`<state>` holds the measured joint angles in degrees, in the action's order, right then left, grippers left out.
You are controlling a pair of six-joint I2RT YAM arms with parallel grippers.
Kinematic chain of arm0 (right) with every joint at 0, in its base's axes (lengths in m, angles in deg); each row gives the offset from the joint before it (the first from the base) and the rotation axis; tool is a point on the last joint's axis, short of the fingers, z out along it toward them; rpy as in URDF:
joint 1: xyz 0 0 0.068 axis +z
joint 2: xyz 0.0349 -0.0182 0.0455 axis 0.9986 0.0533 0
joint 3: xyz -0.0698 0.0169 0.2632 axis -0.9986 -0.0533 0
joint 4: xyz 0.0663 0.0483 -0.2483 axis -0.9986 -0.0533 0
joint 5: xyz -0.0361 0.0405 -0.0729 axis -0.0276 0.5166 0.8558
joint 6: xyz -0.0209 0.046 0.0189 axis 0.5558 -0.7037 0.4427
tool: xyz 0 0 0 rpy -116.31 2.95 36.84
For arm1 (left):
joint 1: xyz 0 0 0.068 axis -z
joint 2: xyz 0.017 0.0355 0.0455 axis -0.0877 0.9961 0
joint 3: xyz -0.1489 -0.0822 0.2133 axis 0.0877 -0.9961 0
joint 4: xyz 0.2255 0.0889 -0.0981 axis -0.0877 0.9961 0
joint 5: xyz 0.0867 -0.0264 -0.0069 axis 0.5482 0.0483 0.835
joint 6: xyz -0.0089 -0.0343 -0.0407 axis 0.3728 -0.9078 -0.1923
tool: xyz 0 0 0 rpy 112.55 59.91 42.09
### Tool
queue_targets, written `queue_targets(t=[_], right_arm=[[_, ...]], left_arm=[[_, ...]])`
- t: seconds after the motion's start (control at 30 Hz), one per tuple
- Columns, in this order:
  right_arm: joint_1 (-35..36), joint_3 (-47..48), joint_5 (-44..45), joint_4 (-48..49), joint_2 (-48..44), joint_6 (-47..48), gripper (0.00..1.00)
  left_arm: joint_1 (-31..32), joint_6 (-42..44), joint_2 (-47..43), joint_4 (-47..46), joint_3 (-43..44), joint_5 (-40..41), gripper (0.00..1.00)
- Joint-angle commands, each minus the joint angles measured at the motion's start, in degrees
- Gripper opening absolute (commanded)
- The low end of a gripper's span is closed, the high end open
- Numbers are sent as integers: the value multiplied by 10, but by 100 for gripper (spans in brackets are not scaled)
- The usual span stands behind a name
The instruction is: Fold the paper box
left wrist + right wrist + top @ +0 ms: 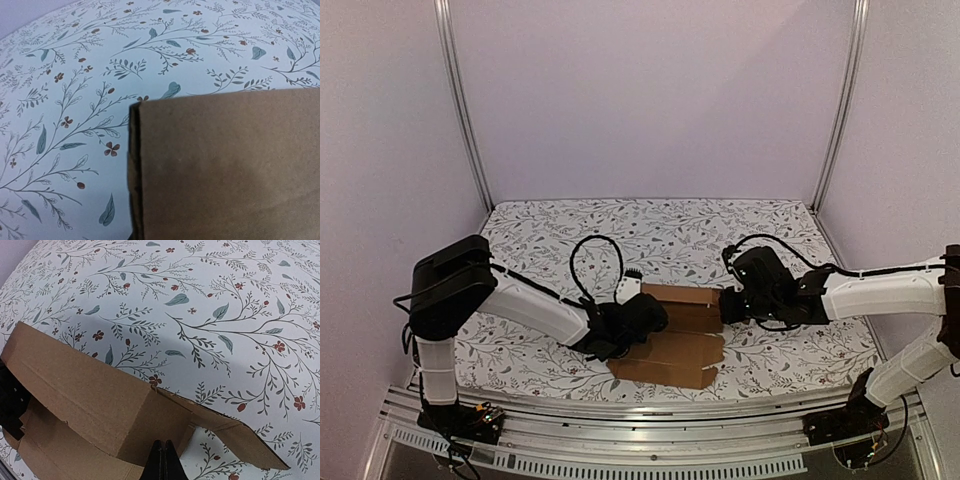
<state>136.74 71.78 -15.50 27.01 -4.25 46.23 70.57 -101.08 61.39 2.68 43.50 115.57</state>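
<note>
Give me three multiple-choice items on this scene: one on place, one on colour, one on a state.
1. The paper box lies: A in the far left corner; B between the left gripper and right gripper; C beside the right arm's base.
2. Its colour: A white; B blue; C brown.
3. The right gripper is: A shut; B wide open; C out of view.
Answers: B, one gripper sits at each end; C, plain brown cardboard; A, it shows closed in its wrist view.
</note>
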Motion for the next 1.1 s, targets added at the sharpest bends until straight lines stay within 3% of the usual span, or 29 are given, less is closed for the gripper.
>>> queue_targets(t=[0.0,0.63,0.8,1.07], right_arm=[[-4,-22,-12,41,34,-18,0],[-4,-25,-78,214,84,-69,0],[-4,-51,-102,267,68,-86,0],[-4,-87,-109,276,25,-92,0]], left_arm=[[12,7,6,60,8,-3,0],[32,5,0,68,14,-18,0],[24,-14,-18,66,13,-67,0],[-5,-46,-66,30,-19,-156,0]])
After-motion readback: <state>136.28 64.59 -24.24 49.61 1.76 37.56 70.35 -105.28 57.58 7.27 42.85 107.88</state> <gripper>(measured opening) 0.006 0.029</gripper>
